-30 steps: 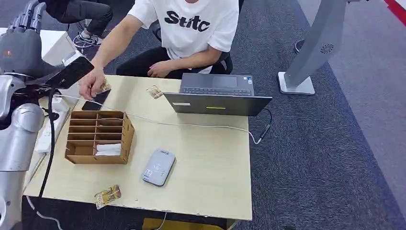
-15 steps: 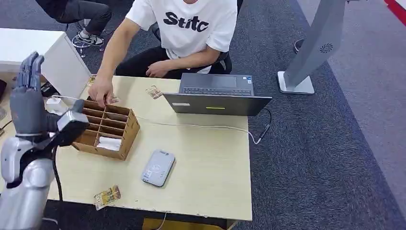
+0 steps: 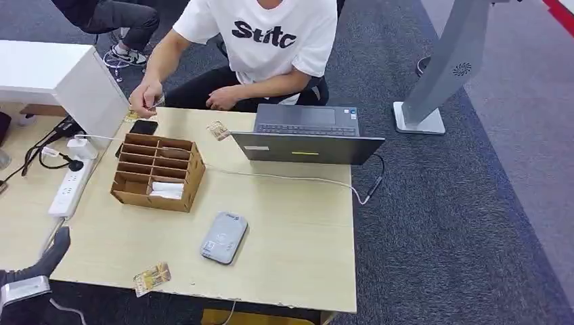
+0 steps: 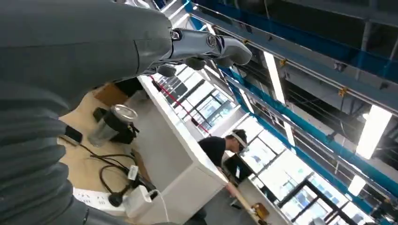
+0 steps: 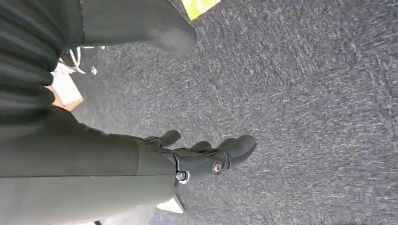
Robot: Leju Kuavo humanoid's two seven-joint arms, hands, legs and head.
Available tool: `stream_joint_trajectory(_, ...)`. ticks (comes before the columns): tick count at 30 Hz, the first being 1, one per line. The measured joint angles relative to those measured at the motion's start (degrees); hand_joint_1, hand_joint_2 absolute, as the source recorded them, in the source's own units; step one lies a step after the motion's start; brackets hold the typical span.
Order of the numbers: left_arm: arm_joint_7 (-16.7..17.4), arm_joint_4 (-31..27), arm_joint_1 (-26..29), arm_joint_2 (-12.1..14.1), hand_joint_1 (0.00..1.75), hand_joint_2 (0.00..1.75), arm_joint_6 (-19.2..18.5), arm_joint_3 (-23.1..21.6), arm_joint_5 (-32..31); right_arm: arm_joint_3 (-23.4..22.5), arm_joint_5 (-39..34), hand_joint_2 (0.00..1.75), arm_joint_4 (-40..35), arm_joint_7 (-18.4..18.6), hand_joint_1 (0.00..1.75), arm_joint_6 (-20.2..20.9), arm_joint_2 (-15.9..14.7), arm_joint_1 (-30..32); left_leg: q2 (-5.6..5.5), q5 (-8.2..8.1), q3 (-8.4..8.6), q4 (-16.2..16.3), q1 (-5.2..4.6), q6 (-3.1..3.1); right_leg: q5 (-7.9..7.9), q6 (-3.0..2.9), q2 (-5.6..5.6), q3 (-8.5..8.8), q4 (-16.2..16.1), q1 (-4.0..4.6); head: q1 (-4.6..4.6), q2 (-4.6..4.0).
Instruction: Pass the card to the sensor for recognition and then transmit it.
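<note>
An office or test lab is showing here: a person [image 3: 264,47] is sitting behind the laptop [image 3: 308,135] on a wooden surface [image 3: 298,230], grey carpet [image 3: 460,217] is lying beside it, and strip lights [image 4: 274,75] are glowing overhead.

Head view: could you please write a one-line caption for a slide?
Card lies at table's near edge beside grey sensor; a seated person holds a hand at the table's far-left corner.

Only legible text: "Stitc" in black letters on the person's white T-shirt [image 3: 267,34]. Marks on the card reader [image 3: 224,236] too small to read.
</note>
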Motion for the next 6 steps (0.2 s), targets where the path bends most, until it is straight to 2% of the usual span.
stream_joint_trajectory(6,-0.1,-1.6,1.8,-1.0,0.00,1.75,0.0,2.2,0.0,-0.6,0.0,1.75,-0.1,0.0,0.00,0.0,0.1,0.0,-0.08,0.02,0.03,0.0,0.00,0.02,0.01,0.00,-0.08,0.08,0.0,0.00,0.02,0.00)
